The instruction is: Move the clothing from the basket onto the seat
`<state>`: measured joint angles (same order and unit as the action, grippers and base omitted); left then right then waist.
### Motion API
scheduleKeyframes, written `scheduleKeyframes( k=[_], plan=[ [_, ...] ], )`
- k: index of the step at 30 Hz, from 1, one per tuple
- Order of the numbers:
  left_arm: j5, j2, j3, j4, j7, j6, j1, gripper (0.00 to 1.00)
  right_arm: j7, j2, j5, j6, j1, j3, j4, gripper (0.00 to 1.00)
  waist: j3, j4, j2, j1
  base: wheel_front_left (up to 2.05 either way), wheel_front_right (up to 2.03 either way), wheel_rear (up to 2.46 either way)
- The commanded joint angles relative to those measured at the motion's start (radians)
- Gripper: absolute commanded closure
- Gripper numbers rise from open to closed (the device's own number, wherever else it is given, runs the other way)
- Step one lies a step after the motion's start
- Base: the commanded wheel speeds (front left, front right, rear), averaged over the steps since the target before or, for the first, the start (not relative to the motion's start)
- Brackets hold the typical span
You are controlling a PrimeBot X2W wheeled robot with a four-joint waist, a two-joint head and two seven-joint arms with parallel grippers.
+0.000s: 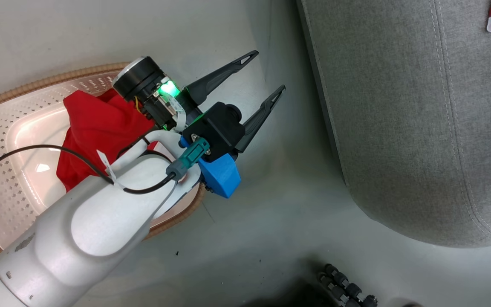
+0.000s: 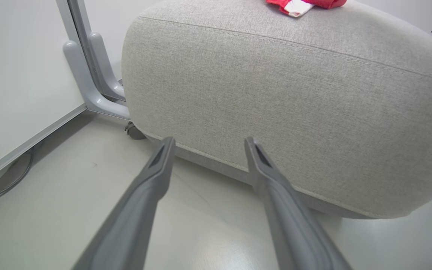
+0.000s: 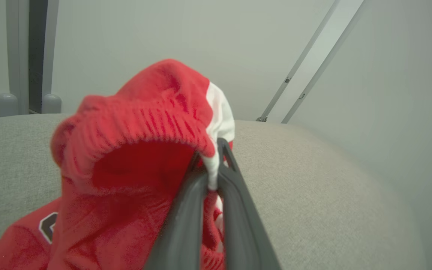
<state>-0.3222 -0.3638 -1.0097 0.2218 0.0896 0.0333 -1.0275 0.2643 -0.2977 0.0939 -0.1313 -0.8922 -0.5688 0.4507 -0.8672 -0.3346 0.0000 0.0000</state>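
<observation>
You look roughly halfway through. At left, the basket point(image 1: 36, 85) holds one red garment point(image 1: 96, 128). Beside it, your left end effector point(image 1: 270, 70) hangs open and empty above the floor point(image 1: 271, 204). At right, your right end effector point(image 3: 213, 168) is clamped on the other red garment point(image 3: 133, 150) over the seat point(image 3: 313, 180), not yet released.

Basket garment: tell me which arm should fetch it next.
Left. The left gripper is open and empty beside the basket holding the red garment; the right gripper is shut on the other garment over the seat.
</observation>
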Motion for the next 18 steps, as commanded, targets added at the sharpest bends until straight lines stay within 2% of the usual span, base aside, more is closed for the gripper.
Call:
scheduleKeyframes(
  k=[1,6,7,8,18],
  plan=[
    [-0.003,-0.007,-0.001,-0.001,0.003,0.003,-0.009,0.0,0.0,0.003,-0.002,0.001,0.013,0.006,0.025,1.0,0.001,0.002,0.0,0.0,0.0,0.0,0.0],
    [-0.005,-0.01,-0.002,-0.001,0.003,0.006,-0.015,0.0,0.0,-0.016,-0.031,0.001,0.0,0.007,0.117,1.0,0.007,0.007,0.0,0.0,0.0,0.0,0.0],
    [-0.007,-0.012,-0.003,0.0,0.003,0.005,-0.014,0.0,0.0,-0.02,-0.037,0.001,-0.004,0.005,0.128,0.69,0.01,0.006,0.0,0.0,0.0,0.0,0.0],
    [-0.008,-0.012,-0.004,0.001,0.004,0.005,-0.012,0.0,0.0,-0.023,-0.04,0.001,-0.004,0.005,0.136,0.0,0.014,0.006,0.0,0.0,0.0,0.0,0.0],
    [-0.031,0.011,-0.005,0.036,0.057,0.019,0.031,0.0,0.0,-0.009,-0.079,0.001,0.138,0.021,0.061,0.0,0.117,0.008,0.0,0.0,0.0,0.0,0.0]
  ],
)
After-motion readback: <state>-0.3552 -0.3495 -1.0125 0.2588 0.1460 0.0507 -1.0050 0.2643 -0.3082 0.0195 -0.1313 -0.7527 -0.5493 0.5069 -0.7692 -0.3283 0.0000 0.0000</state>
